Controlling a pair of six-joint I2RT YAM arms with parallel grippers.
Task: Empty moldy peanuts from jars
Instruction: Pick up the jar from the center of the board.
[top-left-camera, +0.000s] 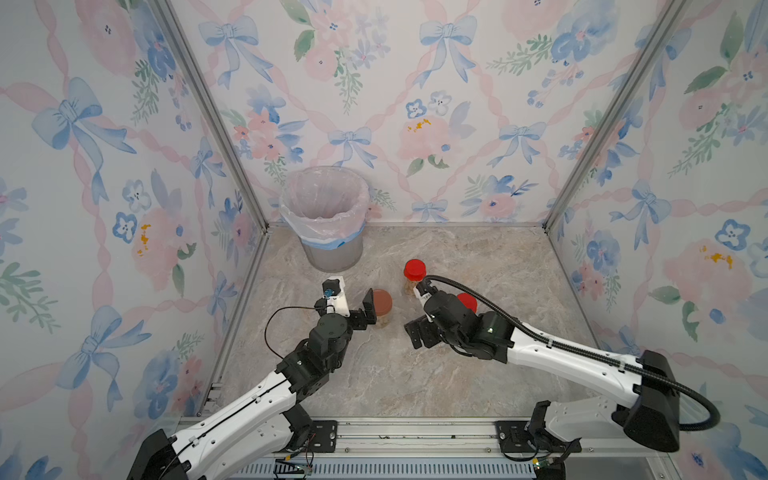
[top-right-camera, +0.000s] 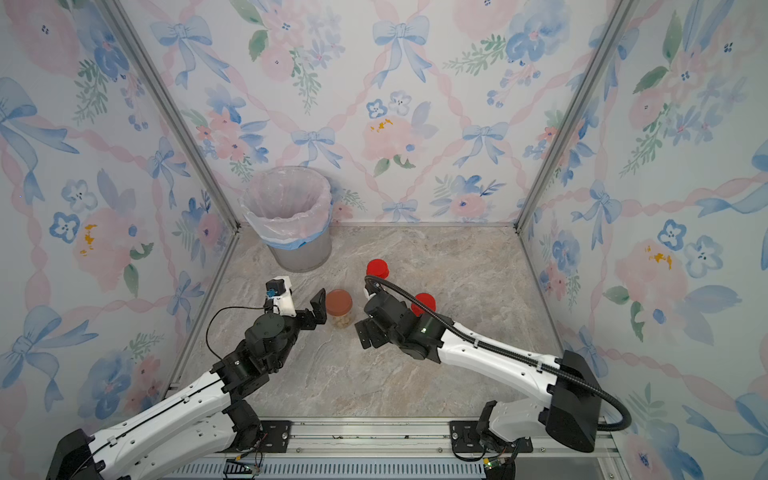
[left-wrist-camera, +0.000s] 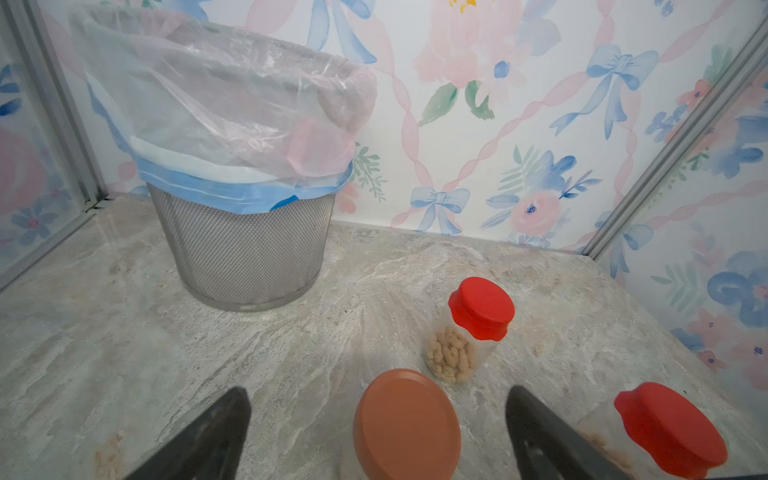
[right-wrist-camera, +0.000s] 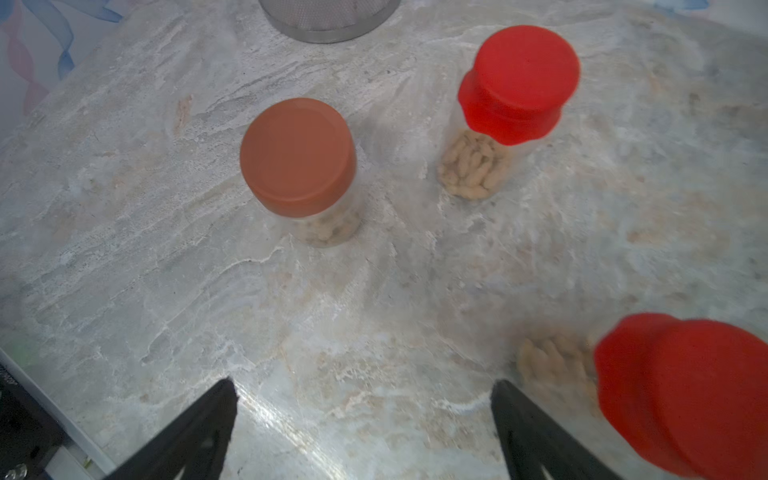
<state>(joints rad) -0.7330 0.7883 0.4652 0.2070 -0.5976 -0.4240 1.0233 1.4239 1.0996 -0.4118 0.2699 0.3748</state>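
The desk (top-left-camera: 415, 374) is a marbled slab, grey-beige with tan veins and a few brownish stains. Four things stand on it, all upright. A grey mesh bin (top-left-camera: 332, 255) sits in the far left corner, a pinkish plastic liner (top-left-camera: 324, 199) folded over its rim. Nearer the middle stand three clear jars, apart from one another and well apart from the bin, each with its lid on. A wider brown-lidded jar (top-left-camera: 382, 307) is the leftmost. A slim red-lidded jar (top-left-camera: 414, 272) stands farther back and a little to the right. A second red-lidded jar (right-wrist-camera: 681, 395) stands to the right. Pale peanuts (right-wrist-camera: 473, 166) fill the bottom of each jar.
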